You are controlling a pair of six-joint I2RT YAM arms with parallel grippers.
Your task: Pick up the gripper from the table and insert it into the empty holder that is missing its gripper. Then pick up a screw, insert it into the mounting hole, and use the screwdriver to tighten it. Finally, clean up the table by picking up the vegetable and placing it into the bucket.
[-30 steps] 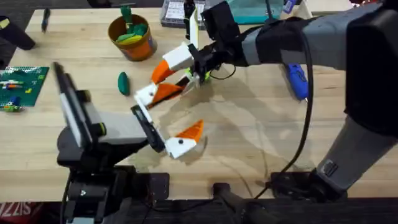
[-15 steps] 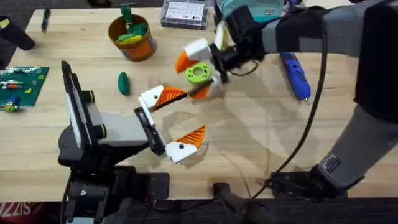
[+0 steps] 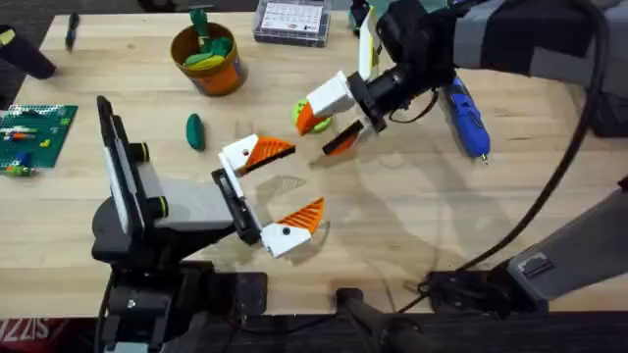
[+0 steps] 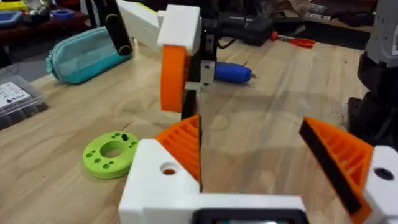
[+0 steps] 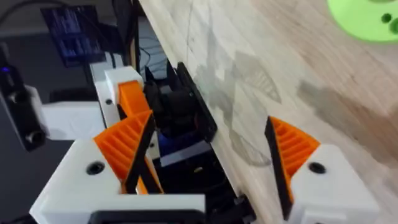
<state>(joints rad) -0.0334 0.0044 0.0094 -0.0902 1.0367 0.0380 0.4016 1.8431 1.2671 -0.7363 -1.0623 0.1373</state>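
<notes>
The right tool (image 3: 334, 120) is pulling back toward the blue screwdriver (image 3: 465, 116), fingers apart, empty. Left tool (image 3: 278, 186) apart too. Next, approach the screwdriver squarely mid-body.

A robotics lab or workshop — a wooden bench (image 3: 392, 216) carries a parts box (image 3: 290, 22) beside a blue screwdriver (image 3: 465, 116), a green LEGO baseplate (image 3: 34, 132), and cables behind it.
</notes>
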